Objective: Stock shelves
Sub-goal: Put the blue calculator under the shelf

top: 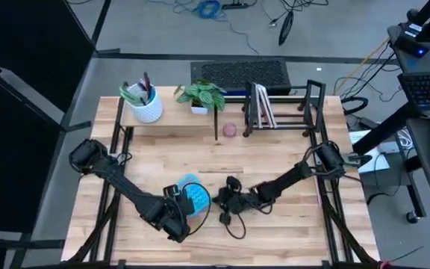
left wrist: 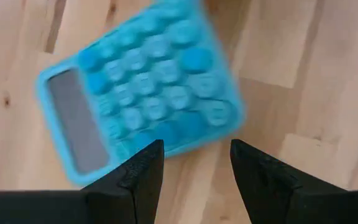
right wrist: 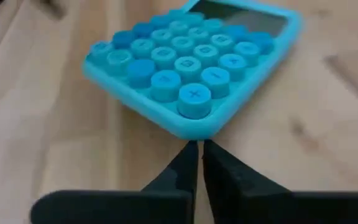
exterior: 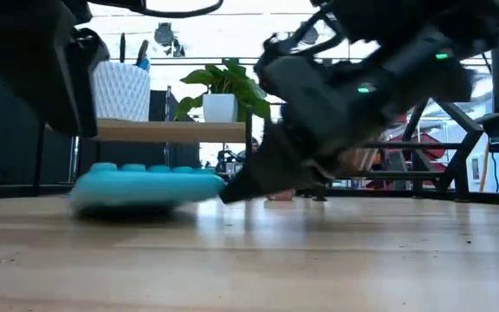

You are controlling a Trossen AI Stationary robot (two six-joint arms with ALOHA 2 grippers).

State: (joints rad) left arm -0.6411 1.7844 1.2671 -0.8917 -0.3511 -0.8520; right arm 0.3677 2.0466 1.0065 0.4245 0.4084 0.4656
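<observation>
Blue calculator (right wrist: 191,68) held just off table, front-centre. My right gripper (right wrist: 199,152) nearly closed, pinching its corner; left gripper (left wrist: 191,168) open above it, holding nothing. I'd straddle the narrow edges squarely before closing. Pale-wood riser (top: 174,118) and wire rack (top: 286,108) at back; rack's contents unclear.

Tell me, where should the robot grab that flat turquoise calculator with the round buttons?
Probably across its two long side edges, from straight above. The flat turquoise calculator is held face up just above the wooden table, thin and wide, so only its edges offer purchase. The left gripper hangs open just off its bottom edge; the right gripper, shut, pinches one corner.
</observation>
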